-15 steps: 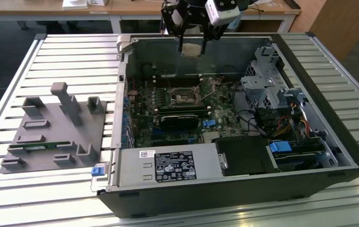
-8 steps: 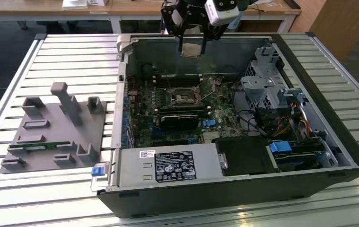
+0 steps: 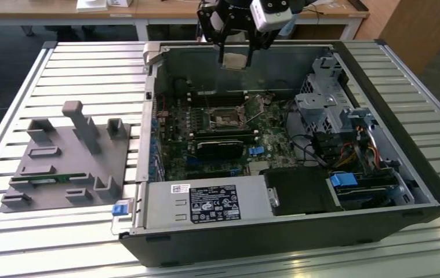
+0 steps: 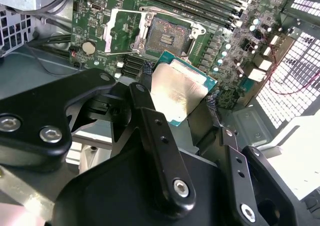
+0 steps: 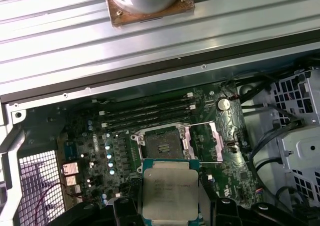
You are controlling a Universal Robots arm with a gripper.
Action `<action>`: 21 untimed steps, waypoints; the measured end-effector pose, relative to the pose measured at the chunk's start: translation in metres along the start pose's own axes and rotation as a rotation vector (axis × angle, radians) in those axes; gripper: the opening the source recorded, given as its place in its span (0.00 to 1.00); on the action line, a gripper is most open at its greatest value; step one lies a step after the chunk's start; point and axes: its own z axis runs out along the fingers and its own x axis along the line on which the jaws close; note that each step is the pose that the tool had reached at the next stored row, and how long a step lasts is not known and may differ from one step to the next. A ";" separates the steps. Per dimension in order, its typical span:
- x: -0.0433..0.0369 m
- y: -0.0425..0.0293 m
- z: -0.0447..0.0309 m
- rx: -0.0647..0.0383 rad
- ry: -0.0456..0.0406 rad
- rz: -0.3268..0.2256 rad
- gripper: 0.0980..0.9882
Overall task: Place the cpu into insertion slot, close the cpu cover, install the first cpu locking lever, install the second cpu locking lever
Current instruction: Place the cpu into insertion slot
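My gripper (image 3: 235,57) hangs above the back of the open computer case, shut on the cpu (image 3: 235,61). The cpu (image 4: 182,88) is a flat square chip with a silver top and a green edge, clamped between the black fingers (image 4: 145,98). In the first wrist view the cpu (image 5: 170,192) sits just short of the insertion slot (image 5: 162,147), above the board and not touching it. The slot (image 4: 167,31) (image 3: 226,120) lies bare with its dark centre showing. The cpu cover (image 5: 204,143) (image 4: 122,31) is swung open to one side of the slot.
The green motherboard (image 3: 204,124) carries long black memory slots (image 5: 150,113) beside the socket and a black card (image 3: 220,145). A drive cage (image 3: 332,110) and cables fill the exterior view's right of the case. A grey fixture (image 3: 65,156) stands on the slatted table (image 3: 88,63).
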 end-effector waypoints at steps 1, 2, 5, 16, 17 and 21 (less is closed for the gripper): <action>0.0000 0.0000 0.0000 0.000 -0.0002 0.003 0.49; 0.0001 0.0000 0.0000 0.000 -0.0005 0.005 0.49; 0.0001 0.0000 0.0000 0.000 -0.0012 0.014 0.49; 0.0003 -0.0001 0.0000 -0.001 -0.0045 0.050 0.49; 0.0003 -0.0001 0.0000 -0.001 -0.0048 0.053 0.49; 0.0004 -0.0001 0.0000 -0.001 -0.0058 0.065 0.49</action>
